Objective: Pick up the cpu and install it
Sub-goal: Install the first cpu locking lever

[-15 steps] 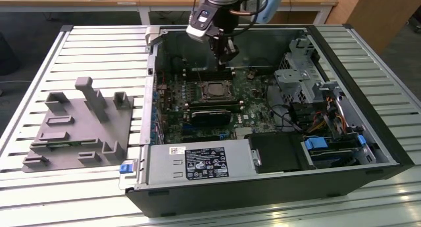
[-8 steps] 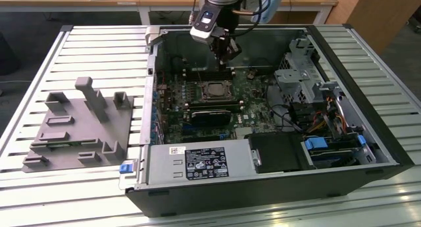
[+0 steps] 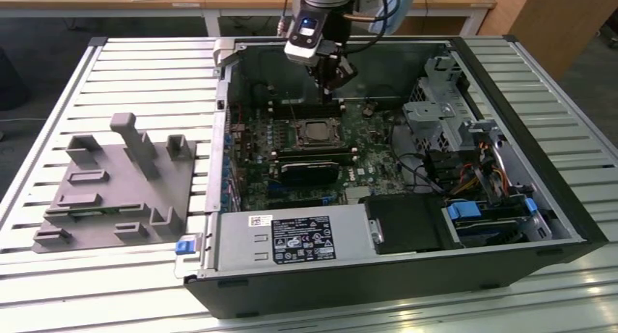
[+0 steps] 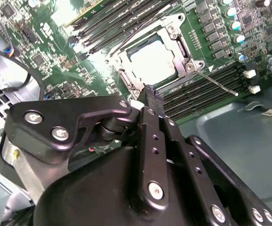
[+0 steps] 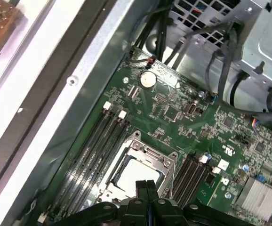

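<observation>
The claw (image 3: 331, 89) is hanging inside the open computer case (image 3: 569, 224), above the green motherboard (image 3: 372, 177) and just behind the socket (image 3: 315, 132). In both wrist views its two flat black fingers (image 4: 151, 120) are pressed together with nothing between them, their bolted metal links looking glossy and rounded.

The cpu (image 4: 153, 61) is sitting in the socket, a pale, smooth silvery square framed by the socket's shiny stamped-metal bracket; in the first wrist view it (image 5: 133, 173) is lying directly under the fingertips. A thin wire lever (image 4: 216, 84) is sticking out from the frame's corner over the ram slots (image 4: 206, 87), long dark ribbed channels flanking the socket on two sides.

Room around the socket is tight: the case's grey sheet-metal wall (image 5: 86, 94) is rising beside one bank of slots, and a black card (image 3: 311, 161) is lying just in front of the socket. Outside the case, a grey moulded tray (image 3: 121, 184) with upright posts is resting on the slatted worktop (image 3: 58, 116), well apart.
</observation>
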`<control>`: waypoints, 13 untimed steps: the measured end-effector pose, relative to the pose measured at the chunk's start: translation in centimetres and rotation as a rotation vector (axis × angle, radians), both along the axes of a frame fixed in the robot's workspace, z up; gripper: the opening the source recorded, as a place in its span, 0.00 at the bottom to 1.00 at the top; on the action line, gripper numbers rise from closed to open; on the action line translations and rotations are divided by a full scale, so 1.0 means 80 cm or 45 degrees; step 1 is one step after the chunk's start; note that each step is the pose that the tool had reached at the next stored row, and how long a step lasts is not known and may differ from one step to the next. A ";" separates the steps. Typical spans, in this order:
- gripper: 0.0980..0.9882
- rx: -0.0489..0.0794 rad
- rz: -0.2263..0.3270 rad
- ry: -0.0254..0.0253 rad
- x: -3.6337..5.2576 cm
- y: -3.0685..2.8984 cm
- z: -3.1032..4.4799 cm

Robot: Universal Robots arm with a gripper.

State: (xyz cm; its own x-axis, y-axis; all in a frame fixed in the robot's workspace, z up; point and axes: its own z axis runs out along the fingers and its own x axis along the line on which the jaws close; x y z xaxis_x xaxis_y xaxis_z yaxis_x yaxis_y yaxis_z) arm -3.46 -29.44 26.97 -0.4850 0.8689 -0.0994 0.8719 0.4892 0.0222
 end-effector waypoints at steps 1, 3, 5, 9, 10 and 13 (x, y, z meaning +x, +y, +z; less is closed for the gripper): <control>0.01 0.000 0.008 -0.0001 0.000 0.0000 0.0000; 0.01 0.000 0.024 0.0000 0.000 0.0000 0.0000; 0.01 0.000 0.039 -0.0001 0.000 0.0000 0.0000; 0.01 0.000 0.070 0.0000 0.000 0.0000 0.0000; 0.01 0.000 0.077 0.0000 0.000 0.0000 0.0000; 0.01 0.000 0.098 0.0000 0.000 0.0000 0.0000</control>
State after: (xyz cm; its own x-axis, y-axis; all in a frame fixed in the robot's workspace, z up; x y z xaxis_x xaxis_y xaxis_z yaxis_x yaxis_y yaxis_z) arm -3.46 -29.44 26.97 -0.5504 0.8290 -0.0995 0.8317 0.5548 0.0222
